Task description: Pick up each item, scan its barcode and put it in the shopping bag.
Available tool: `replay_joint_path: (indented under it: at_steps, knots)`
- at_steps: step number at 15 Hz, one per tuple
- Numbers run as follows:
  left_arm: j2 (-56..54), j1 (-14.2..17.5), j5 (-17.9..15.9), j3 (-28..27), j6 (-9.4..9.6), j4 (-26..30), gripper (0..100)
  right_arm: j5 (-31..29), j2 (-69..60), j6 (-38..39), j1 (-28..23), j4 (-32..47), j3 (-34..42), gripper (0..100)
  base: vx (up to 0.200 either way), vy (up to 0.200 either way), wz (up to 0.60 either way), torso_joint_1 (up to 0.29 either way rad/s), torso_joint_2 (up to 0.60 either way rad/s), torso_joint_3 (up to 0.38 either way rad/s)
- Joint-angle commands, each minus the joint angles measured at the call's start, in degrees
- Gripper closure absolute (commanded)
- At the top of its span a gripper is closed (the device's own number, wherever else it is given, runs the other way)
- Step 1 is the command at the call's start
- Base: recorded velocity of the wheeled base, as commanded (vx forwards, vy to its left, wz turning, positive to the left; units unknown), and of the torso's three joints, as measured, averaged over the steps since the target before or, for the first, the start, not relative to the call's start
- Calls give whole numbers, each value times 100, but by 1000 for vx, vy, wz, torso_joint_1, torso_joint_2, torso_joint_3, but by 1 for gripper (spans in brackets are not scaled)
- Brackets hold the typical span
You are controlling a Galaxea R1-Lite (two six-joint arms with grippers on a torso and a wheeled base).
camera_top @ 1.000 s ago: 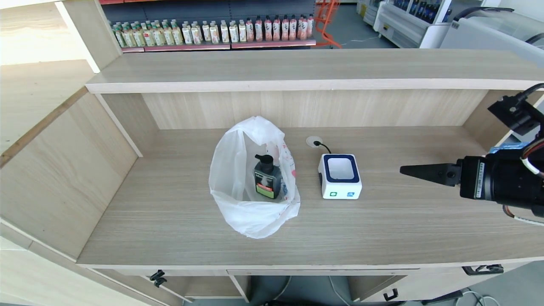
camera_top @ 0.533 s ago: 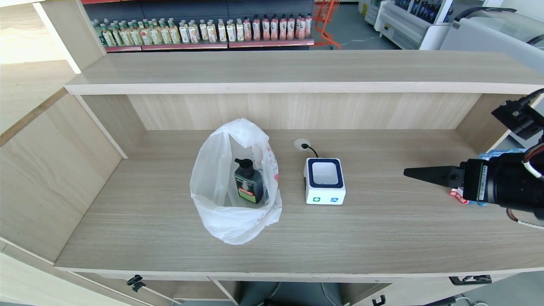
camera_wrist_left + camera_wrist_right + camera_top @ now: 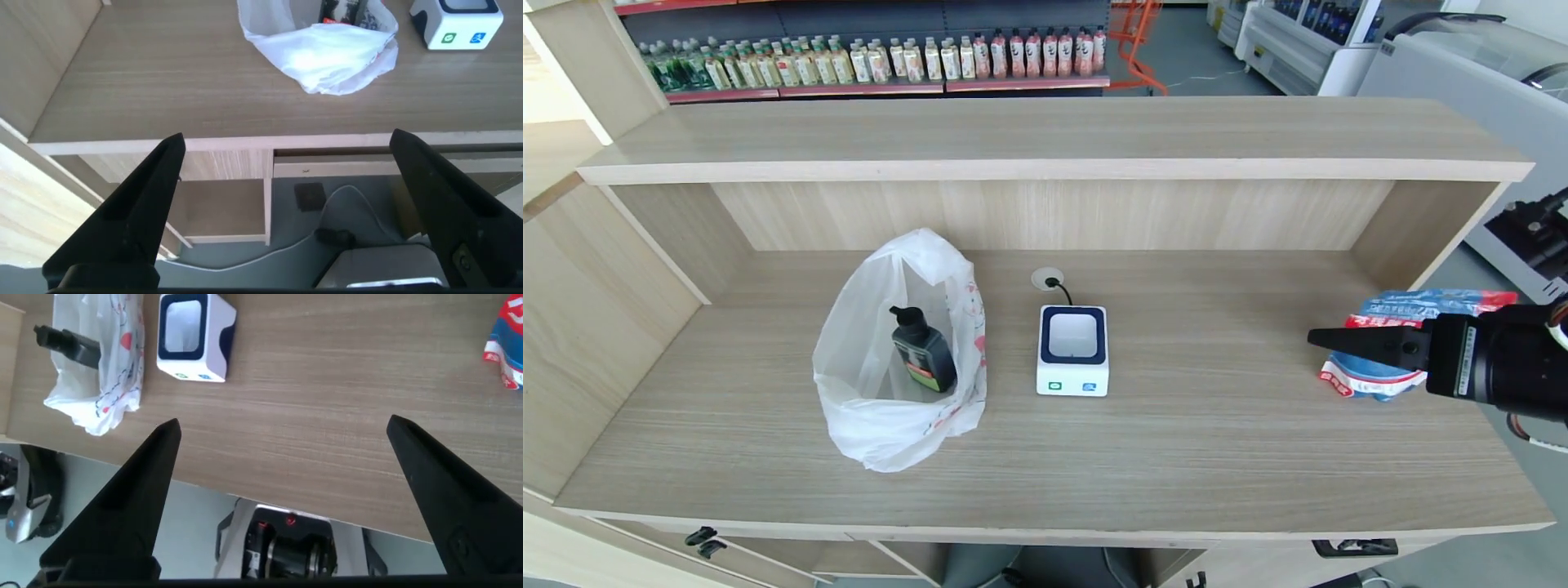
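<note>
View swings right; blue packet (image 3: pixel 1421 306) now shows behind my right fingers (image 3: pixel 1364 343), apart like left fingers (image 3: pixel 131 220); bottle (image 3: pixel 923 355) in shopping bag (image 3: pixel 866 425), packet next

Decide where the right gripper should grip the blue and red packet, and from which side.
Probably the packet across its narrower width, from above: it stands upright on the counter, its broad face toward the head camera, so the open right gripper can straddle it.

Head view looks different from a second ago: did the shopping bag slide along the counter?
No. The shopping bag sits as far left of the barcode scanner as before; both shifted together in the head view, so the camera moved.
</note>
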Motion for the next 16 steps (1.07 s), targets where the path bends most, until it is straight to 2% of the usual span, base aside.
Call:
replay_joint_path:
  at_steps: [1, 3, 4, 6, 7, 10, 13, 16]
  knots:
    - [6, 1, 1, 1, -3, 0, 0, -3, -105, 8, 10, -1, 15, 0, 0, -200, 0, 2, -2, 7]
    - [-2, 1, 1, 1, -3, 0, 0, -38, -105, 316, 1, -1, -81, 0, 0, -200, 0, 2, -2, 2]
    - [-2, 1, 1, 1, -3, 0, 0, -30, -105, 755, 10, -37, -310, 0, 0, 0, 0, 0, 0, 0]
    - [-2, 1, 1, 1, -3, 0, 0, -56, -131, 2276, 27, -160, -749, 0, 0, 0, 0, 0, 0, 0]
    - [-2, 1, 1, 1, -3, 0, 0, -197, -122, 2645, -17, -19, -793, 0, 0, 0, 0, 0, 0, 0]
    - [6, 1, 1, 1, -3, 0, 0, -1172, 291, 3014, -157, 324, -1031, 0, 0, 0, 0, 0, 0, 0]
    - [-2, 1, 1, 1, -3, 0, 0, -1471, 607, 3348, -491, 746, -1435, 0, 0, 0, 0, 0, 0, 0]
    - [-2, 1, 1, 1, -3, 0, 0, -1612, 1091, 3427, -1124, 737, -1602, 0, 0, 0, 0, 0, 0, 0]
